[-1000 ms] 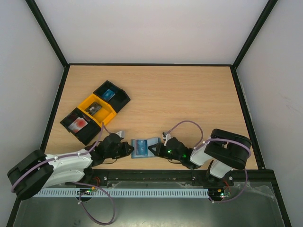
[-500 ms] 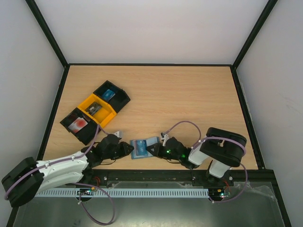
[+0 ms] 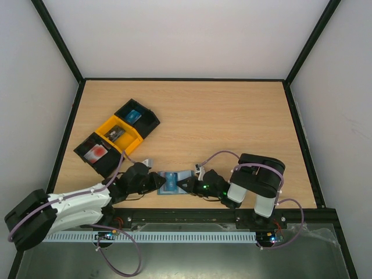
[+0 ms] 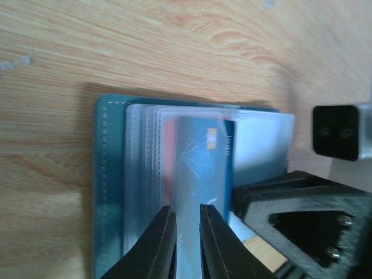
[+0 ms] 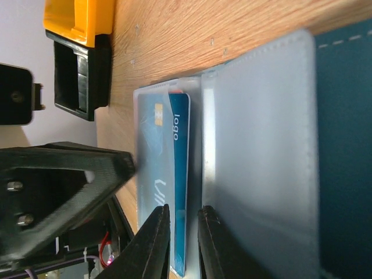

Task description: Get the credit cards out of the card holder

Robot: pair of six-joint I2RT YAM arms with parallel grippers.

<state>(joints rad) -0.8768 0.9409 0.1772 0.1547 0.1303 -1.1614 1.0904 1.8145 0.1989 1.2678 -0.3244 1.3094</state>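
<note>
Left gripper point(image 4: 187, 212) and right gripper point(image 5: 183, 210) now sit closer on card holder point(image 4: 109, 186), barely parted, holding nothing. Credit card point(image 4: 200, 157) remains sleeved.

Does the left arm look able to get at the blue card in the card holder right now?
Probably yes: the card holder lies open on the table and the left fingers, slightly apart, sit at the blue card's near end. The right fingers crowd the same card from the opposite side.
</note>
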